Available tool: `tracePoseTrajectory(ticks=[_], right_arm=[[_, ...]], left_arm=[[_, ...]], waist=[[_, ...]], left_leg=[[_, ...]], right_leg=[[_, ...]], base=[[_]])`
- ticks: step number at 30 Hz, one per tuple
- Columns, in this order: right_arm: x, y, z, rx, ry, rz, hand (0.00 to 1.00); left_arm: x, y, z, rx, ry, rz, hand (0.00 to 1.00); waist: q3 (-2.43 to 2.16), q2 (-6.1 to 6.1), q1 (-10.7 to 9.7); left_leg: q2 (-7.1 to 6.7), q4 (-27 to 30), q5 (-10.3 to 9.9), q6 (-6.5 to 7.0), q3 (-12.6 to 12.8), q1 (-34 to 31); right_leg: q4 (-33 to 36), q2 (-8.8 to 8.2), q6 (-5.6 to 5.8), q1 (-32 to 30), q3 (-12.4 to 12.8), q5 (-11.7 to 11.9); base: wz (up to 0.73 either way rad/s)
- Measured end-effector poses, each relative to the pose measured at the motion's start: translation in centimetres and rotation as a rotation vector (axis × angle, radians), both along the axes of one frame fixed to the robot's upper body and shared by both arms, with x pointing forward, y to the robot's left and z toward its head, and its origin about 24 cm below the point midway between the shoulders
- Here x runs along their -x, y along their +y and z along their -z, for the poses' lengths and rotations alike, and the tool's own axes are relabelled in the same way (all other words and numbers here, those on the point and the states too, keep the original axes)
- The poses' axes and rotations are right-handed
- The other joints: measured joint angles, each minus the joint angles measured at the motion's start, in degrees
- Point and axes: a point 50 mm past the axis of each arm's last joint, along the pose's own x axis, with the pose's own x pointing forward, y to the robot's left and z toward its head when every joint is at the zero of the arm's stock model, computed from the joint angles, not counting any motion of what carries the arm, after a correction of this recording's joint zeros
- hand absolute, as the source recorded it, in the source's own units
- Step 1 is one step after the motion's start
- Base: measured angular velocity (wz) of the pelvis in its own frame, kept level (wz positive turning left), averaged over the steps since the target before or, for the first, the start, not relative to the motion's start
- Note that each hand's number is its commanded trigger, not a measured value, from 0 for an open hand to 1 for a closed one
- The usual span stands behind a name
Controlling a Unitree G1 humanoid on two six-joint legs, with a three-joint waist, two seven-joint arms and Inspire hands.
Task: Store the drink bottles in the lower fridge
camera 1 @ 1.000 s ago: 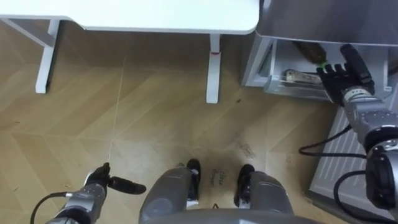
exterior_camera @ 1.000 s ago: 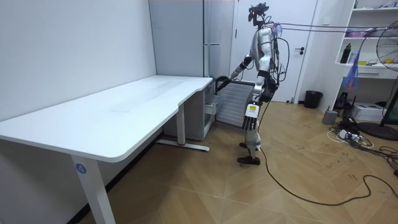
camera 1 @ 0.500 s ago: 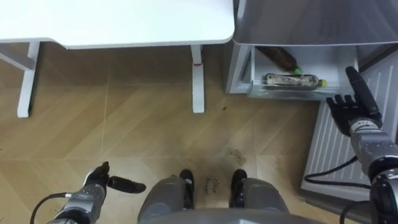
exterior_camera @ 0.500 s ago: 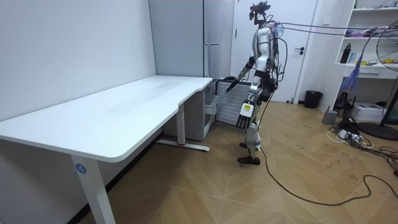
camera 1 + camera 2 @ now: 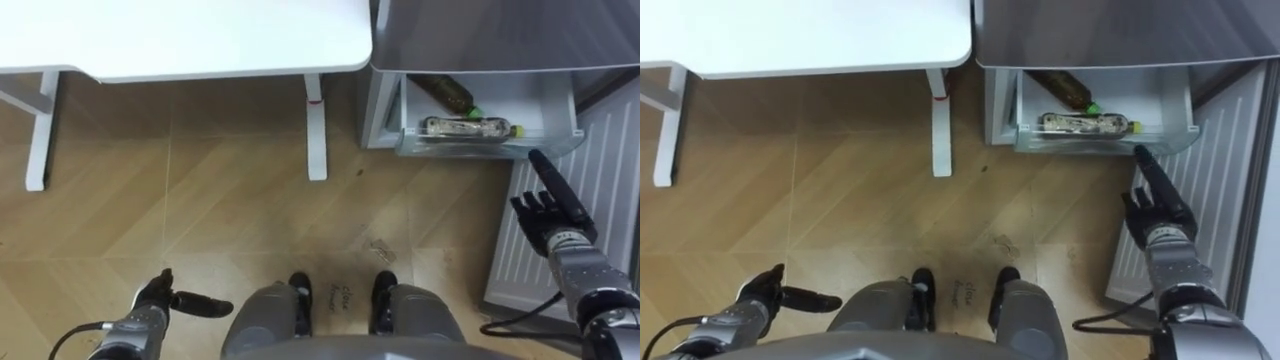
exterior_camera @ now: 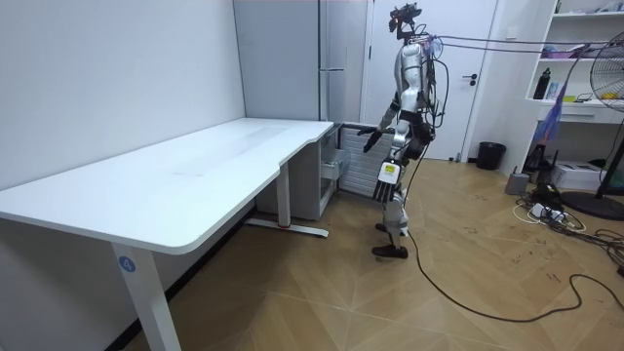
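Two drink bottles lie in the open lower fridge drawer (image 5: 488,148): a clear one (image 5: 470,127) on its side at the front and a brown one with a green cap (image 5: 447,93) behind it. My right hand (image 5: 553,207) hovers open with straight fingers in front of the drawer, holding nothing. It is a short way off from the bottles, beside the open lower door (image 5: 600,190). My left hand (image 5: 160,298) hangs relaxed and empty at the lower left. In the room view I stand upright facing the grey fridge (image 6: 331,58), right hand (image 6: 369,144) stretched toward it.
A white desk (image 5: 200,40) with a white leg (image 5: 315,130) stands just left of the fridge. Wooden floor lies open before me. In the room view a fan (image 6: 609,78), a shelf and a small bin (image 6: 490,154) stand behind me.
My right hand has drawn back from the drawer and dropped lower, empty. The view shifted, so the drawer and both bottles inside show more fully. The left hand stayed put.
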Motion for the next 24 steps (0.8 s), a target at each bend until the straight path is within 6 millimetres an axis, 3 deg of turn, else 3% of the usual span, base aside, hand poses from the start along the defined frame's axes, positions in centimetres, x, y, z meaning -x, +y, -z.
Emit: tracePoseTrajectory(ticks=[4, 13, 21, 24], right_arm=[[-0.1, 0.5, 0.2, 0.014, 0.018, -0.044, 0.00], [-0.2, 0.6, 0.2, 0.016, 0.020, -0.054, 0.00], [-1.0, 0.7, -0.2, 0.000, -0.008, -0.042, 0.00], [-1.9, 0.9, -0.7, -0.014, -0.039, -0.032, 0.00]], left_arm=[[0.2, -0.1, 0.1, 0.003, 0.004, 0.000, 0.00], [0.0, -0.2, 0.0, 0.004, -0.002, 0.000, 0.00], [0.3, 0.0, 0.1, -0.004, 0.012, -0.002, 0.00], [1.1, 0.3, 0.2, -0.018, 0.031, -0.011, 0.00]], waist=[[0.01, 0.54, 0.29], [0.01, 1.30, 1.08], [0.16, 1.08, 1.52], [0.43, 0.67, 2.11]], left_leg=[[0.59, 1.64, -0.89, 0.00, 0.04, -0.78], [0.46, 3.06, -1.38, 0.09, 0.10, -3.03], [-0.68, 5.78, -1.64, -0.10, -0.56, -6.00], [-0.65, 10.29, -3.15, -0.25, -0.53, -9.39]], right_leg=[[0.02, 0.44, -0.01, -0.13, -0.02, 0.00], [2.09, 0.09, -0.04, -2.68, 0.12, -0.63], [8.30, -1.84, -0.43, -6.69, -0.49, -3.65], [12.95, -2.18, -0.72, -10.26, 0.14, -5.45]], base=[[-0.03], [0.00], [0.11], [0.00]])
